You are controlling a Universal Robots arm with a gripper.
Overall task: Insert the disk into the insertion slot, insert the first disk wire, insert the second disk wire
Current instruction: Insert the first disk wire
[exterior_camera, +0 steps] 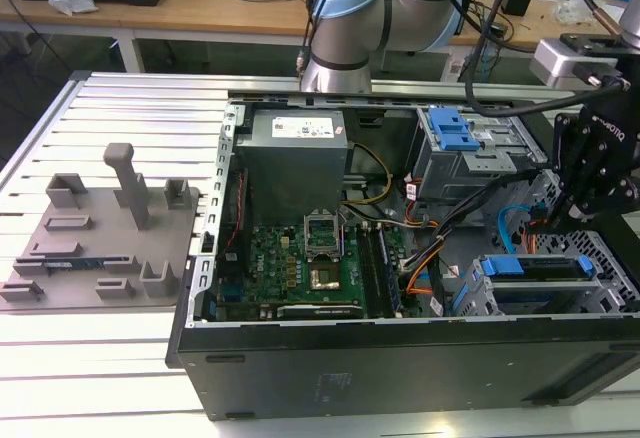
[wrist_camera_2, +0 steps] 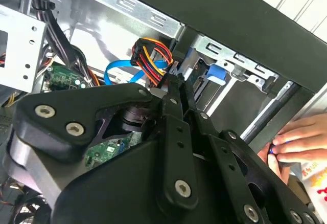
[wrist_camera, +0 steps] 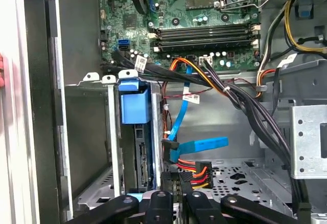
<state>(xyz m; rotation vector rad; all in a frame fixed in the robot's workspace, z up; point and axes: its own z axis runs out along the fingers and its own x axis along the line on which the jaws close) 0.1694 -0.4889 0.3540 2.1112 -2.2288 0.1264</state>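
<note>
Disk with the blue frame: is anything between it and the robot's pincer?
Yes. A plug with red, orange and yellow wires and a blue flat cable lie by the pincer, close beside the disk, which already sits in the insertion slot.

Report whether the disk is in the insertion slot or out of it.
In. The disk lies inside the insertion slot in the exterior view; in the first wrist view its blue frame sits between the cage walls.

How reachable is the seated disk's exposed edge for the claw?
Likely yes: the claw hangs right beside the disk in the insertion slot, with the loose blue cable and coloured wires close by.
</note>
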